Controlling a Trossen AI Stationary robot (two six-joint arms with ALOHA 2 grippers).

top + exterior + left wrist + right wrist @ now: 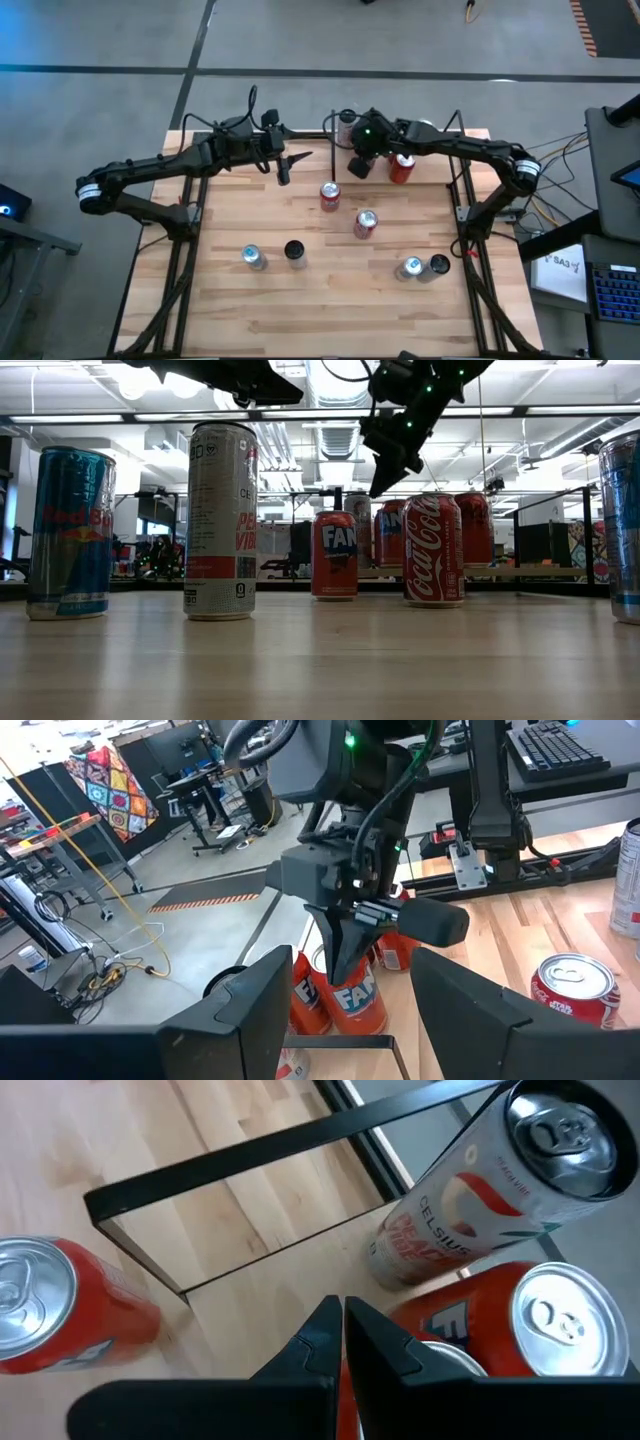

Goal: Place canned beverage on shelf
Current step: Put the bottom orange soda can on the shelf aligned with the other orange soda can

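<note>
Nearest the low camera, a blue Red Bull can [68, 532] and a tall white can [221, 520] are seen standing on the table [330, 300], with a Fanta can [335, 555] and a Coca-Cola can [433, 550] farther back. Well beyond them, the right pincer [358, 166] is held above the shelf [290, 1230] at the table's far edge, its fingers pressed fully together and nothing gripped between them. Directly below its tips, an orange Fanta can [540, 1330] is seen, with a slim Celsius can [480, 1200] just beyond it, both apparently already on the shelf board inside the black rod [300, 1145]; a red can [50, 1330] stands to one side of the tips, outside the rod. The left pincer [283, 170] is held off to the side, pointed toward the right one, half open and empty. No can is held at present, so pushing a shelved can into place with the shut right fingers is judged to be the step in hand. For that to go well, the right pincer should be kept shut, set against the can, and moved gently so the can slides into place upright without toppling the others.
</note>
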